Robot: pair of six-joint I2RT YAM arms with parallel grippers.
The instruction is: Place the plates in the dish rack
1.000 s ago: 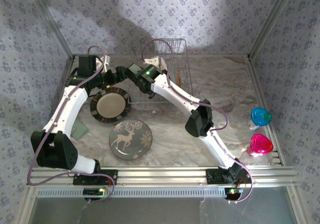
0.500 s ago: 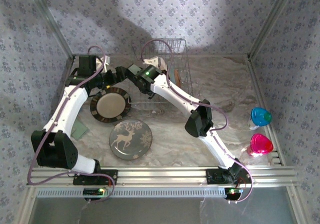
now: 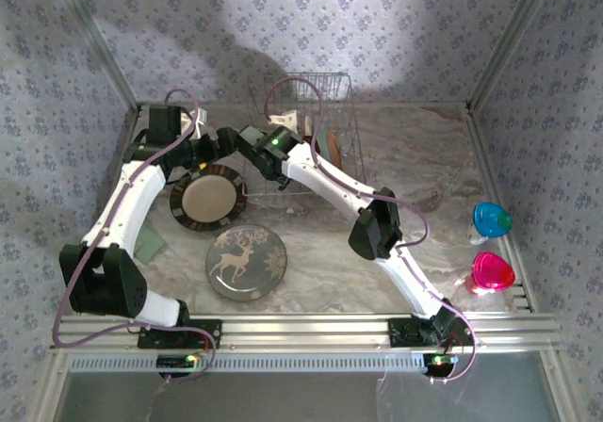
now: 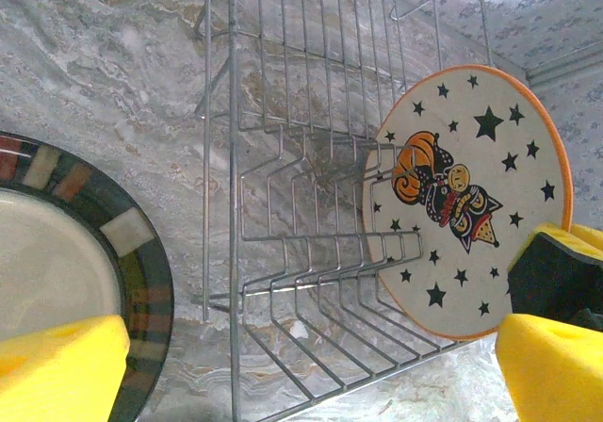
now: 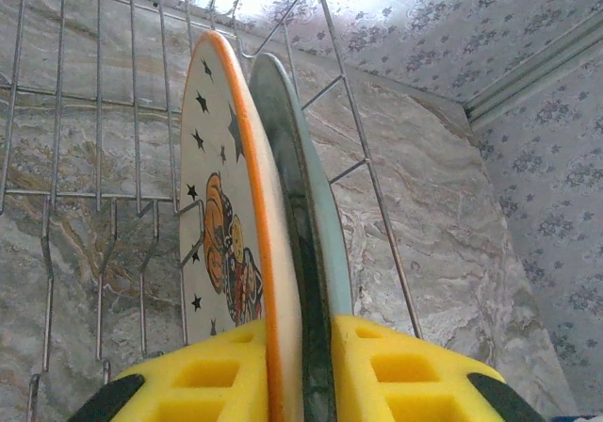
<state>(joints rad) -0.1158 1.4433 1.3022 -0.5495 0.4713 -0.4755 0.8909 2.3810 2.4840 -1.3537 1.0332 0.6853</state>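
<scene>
The right hand (image 5: pixel 301 370), narrow, straddles the star plate (image 5: pixel 215 224), grip unclear; if unseated in the dish rack (image 5: pixel 99 111), it may topple.

One high view, two close wrist views.
The top camera looks down from behind the arms (image 3: pixel 325 182) over the whole table (image 3: pixel 424 158). Both wrist cameras hang close over the rack (image 4: pixel 231 205): the left faces the front of the star plate (image 4: pixel 468 201), the right looks along its rim.

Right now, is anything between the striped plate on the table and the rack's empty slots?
Nothing visible. The striped plate lies flat beside the dish rack, whose nearest slots are bare; the star plate stands farther along.
</scene>
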